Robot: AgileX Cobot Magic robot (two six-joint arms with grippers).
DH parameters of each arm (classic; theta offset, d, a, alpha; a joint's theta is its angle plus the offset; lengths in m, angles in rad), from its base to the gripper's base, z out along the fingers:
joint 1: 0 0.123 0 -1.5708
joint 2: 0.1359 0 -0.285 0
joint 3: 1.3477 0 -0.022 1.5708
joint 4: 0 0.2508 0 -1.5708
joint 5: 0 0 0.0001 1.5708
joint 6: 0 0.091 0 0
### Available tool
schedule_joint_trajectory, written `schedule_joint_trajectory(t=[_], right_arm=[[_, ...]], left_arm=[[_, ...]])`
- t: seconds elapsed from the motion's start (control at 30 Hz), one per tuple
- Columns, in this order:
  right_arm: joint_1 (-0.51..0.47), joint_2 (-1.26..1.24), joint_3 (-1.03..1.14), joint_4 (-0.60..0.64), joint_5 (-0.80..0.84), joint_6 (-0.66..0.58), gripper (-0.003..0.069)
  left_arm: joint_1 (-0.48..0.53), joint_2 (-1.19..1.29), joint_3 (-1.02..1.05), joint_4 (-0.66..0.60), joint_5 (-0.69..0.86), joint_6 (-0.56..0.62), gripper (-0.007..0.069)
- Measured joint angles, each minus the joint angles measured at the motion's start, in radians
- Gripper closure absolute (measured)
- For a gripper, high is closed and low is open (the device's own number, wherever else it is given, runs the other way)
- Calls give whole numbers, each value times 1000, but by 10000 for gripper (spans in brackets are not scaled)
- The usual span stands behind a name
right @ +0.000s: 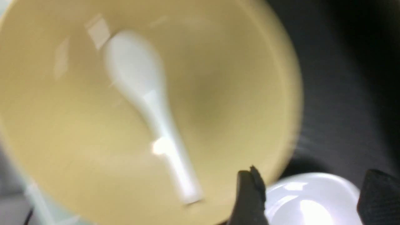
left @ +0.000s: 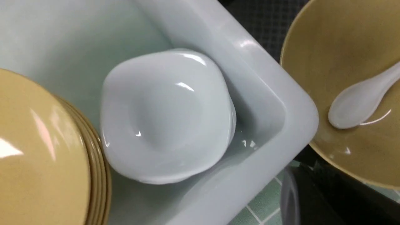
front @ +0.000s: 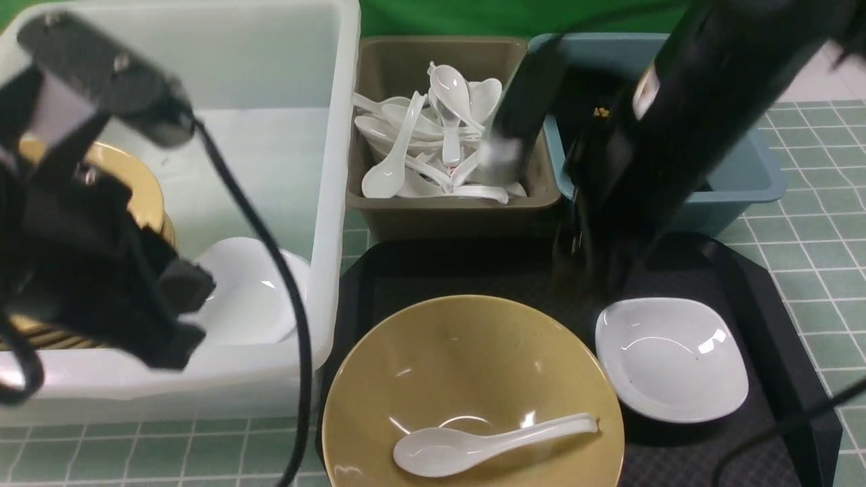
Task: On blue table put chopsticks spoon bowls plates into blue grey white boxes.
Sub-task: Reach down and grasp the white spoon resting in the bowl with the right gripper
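While in bowl [front: 467, 352], plain white spoon [front: 487, 443]

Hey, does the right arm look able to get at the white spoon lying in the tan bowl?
Probably yes. The spoon lies uncovered in the bowl, handle toward the plate. The right gripper hangs open close to the plate and the bowl's rim, and nothing stands between them.

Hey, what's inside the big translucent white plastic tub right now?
In the tub: a stack of glossy mustard-tan bowls and, beside it, small white rounded-square plates. Anything beneath them is covered, and the left arm hides part of the floor from the front.
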Motion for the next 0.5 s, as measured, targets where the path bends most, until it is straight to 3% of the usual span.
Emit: schedule_joint_trajectory(t=[0.2,0.5], right_arm=[[98,75,83,1,-8,-163,175],[105,216,83,-2,-26,-201,175]], left_arm=[[0,-16,73,-78,4,57,618],[0,-17,93,-190,3,164,618]])
